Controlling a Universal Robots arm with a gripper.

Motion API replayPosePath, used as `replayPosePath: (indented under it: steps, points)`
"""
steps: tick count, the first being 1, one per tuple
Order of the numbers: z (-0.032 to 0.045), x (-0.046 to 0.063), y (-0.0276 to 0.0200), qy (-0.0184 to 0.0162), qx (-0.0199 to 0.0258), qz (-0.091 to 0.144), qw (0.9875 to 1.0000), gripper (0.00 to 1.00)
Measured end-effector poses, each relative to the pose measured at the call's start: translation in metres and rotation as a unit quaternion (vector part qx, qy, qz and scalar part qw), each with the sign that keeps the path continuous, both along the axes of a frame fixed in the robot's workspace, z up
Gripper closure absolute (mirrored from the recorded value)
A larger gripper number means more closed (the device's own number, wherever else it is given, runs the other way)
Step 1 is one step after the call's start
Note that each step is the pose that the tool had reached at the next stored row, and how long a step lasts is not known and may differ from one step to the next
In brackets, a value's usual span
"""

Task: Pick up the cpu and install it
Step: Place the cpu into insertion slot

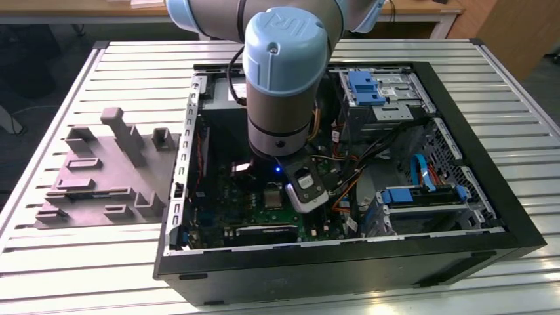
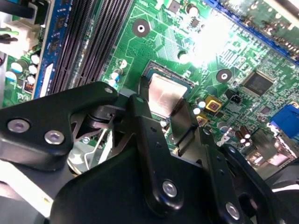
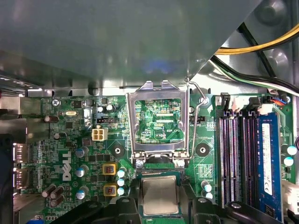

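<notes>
Cpu [image 3: 160,195] lies flat in the open socket [image 3: 161,172] near the middle of the green board [image 3: 70,140]; my gripper [image 2: 161,102] hovers directly above, fingers apart beside two opposite edges.

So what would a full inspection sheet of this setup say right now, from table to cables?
surface: slatted metal table, carrying an open computer case.
job's things: the cpu lies on the green board, beside the hinge of the raised metal frame; seated or not, cannot tell.
clutter: grey moulded tray on the table, at the exterior view's left of the case.
pincer: down inside the case, right at the cpu.
cables: yellow and black wires by the memory slots; blue cables near the drive bays.
surroundings: wooden furniture beyond the table.
</notes>
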State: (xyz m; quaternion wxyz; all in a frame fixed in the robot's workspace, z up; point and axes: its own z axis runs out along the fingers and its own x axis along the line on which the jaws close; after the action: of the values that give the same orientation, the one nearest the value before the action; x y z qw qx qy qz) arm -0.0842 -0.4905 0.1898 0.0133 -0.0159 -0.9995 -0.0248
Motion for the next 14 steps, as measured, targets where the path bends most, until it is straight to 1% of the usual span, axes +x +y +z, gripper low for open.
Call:
replayPosePath:
  steps: [3,8,14]
  points:
    - [0.002,0.0001,-0.0003,-0.0003,0.0017,-0.002,1.0,0.56]
    - [0.0028,0.0001,-0.0005,-0.0001,0.0012,-0.019,0.9998,0.56]
    - [0.0017,0.0001,-0.001,-0.0001,0.0013,-0.02,0.9998,0.56]
